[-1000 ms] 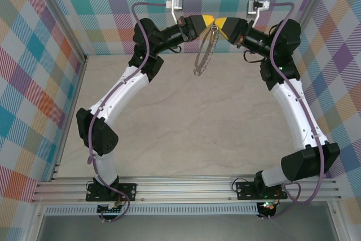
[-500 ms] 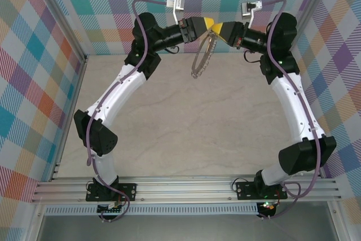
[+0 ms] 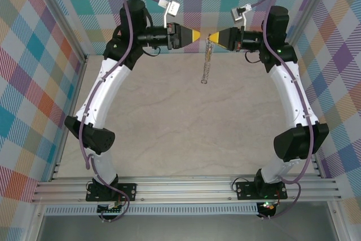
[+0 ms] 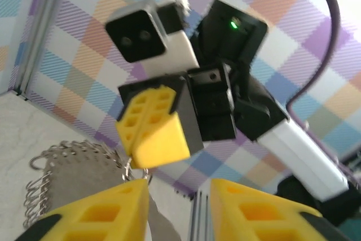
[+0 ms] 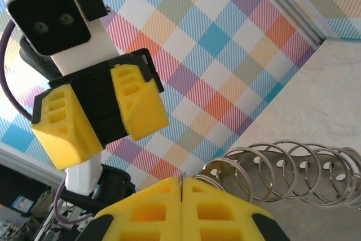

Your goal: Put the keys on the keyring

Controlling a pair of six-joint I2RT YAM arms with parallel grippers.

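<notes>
The keyring (image 3: 207, 60), a grey metal ring lined with small loops, hangs edge-on above the table's far end. My right gripper (image 3: 212, 38) is shut on its top. The right wrist view shows a thin ring wire pinched between my right gripper's (image 5: 181, 187) closed yellow fingers, with the keyring's loops (image 5: 293, 167) fanning to the right. My left gripper (image 3: 197, 35) faces it from the left, a small gap away, open and holding nothing. In the left wrist view, my left gripper (image 4: 179, 198) stands with its fingers apart, and the keyring (image 4: 62, 167) is at the lower left. The keys are hidden.
Checked cloth walls (image 3: 51, 21) and aluminium frame posts (image 3: 67, 26) enclose the beige table (image 3: 180, 122). Both arms reach high toward the back wall, tips nearly meeting. The rail with the arm bases (image 3: 180, 187) runs along the near edge.
My left gripper has opened and drawn back to the left off the keyring. Both arms sank and straightened. The ring now hangs edge-on from the right gripper alone.
</notes>
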